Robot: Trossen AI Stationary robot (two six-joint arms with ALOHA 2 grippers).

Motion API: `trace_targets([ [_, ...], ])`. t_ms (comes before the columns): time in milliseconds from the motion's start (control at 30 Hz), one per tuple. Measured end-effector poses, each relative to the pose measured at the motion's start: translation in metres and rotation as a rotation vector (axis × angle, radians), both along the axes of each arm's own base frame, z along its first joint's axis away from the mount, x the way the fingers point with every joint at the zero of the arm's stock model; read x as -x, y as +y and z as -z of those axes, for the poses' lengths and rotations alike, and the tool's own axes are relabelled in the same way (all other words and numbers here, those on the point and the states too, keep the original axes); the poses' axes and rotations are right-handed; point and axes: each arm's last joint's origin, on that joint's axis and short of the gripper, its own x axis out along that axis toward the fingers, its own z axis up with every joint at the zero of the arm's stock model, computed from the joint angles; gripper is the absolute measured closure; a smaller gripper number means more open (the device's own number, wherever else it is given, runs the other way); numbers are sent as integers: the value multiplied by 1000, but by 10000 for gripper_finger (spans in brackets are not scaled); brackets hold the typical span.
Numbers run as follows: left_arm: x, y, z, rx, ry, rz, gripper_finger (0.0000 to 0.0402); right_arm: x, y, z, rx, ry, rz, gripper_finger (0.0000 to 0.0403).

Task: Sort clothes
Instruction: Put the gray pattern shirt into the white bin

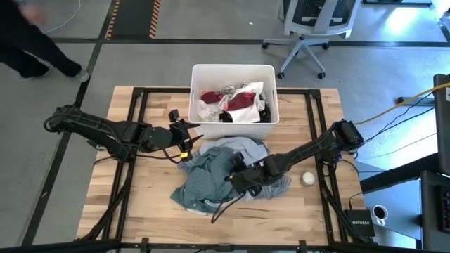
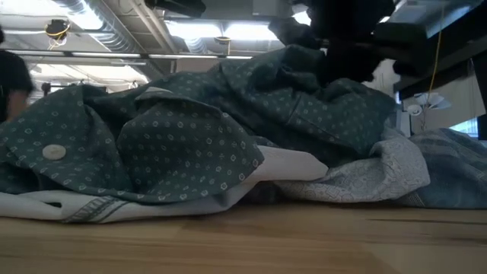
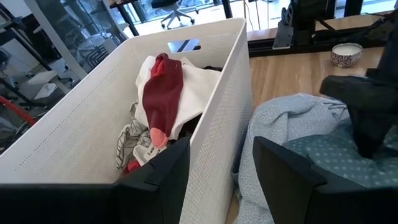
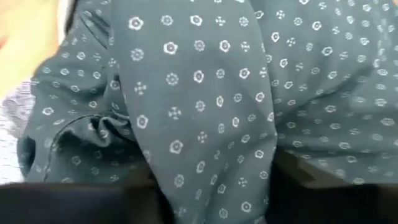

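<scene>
A pile of shirts lies on the wooden table in front of the white tub (image 1: pixel 204 74). A dark blue-green dotted shirt (image 1: pixel 207 183) is on top of a pale blue one (image 1: pixel 246 147). The tub holds a red piece (image 1: pixel 239 98), white pieces (image 1: pixel 211 109) and black ones. My right gripper (image 1: pixel 235 179) is down on the pile, closing on the dotted shirt (image 4: pixel 199 93). My left gripper (image 1: pixel 188 135) is open and empty beside the tub's near left corner (image 3: pixel 230 93), above the pile's edge. My right gripper has a raised fold of the dotted shirt (image 4: pixel 205 168) between its two fingers; one layer or several, I cannot tell. It comes slanting down from the table's right. The cloth rises to the gripper (image 2: pixel 335 72), and the rest of the shirt lies on the pile and table.
A small patterned bowl with a white top stands on the table to the right of the pile. A black frame runs round the table top. A person (image 1: pixel 28 42) is on the floor beyond the table's far left corner, and an office chair (image 1: pixel 309 28) stands behind the tub.
</scene>
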Motion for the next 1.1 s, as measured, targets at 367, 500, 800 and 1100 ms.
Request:
trace_targets([
  [367, 0, 0, 0, -6, 3, 3, 231, 5, -3, -8, 142, 5, 7, 369],
  [500, 0, 0, 0, -6, 3, 2, 231, 11, 1, -36, 149, -39, 1, 386],
  [800, 0, 0, 0, -8, 4, 4, 231, 27, -2, -90, 134, -173, -5, 386],
  [1100, 0, 0, 0, -24, 13, 10, 231, 47, -16, -179, 199, -434, 14, 386],
])
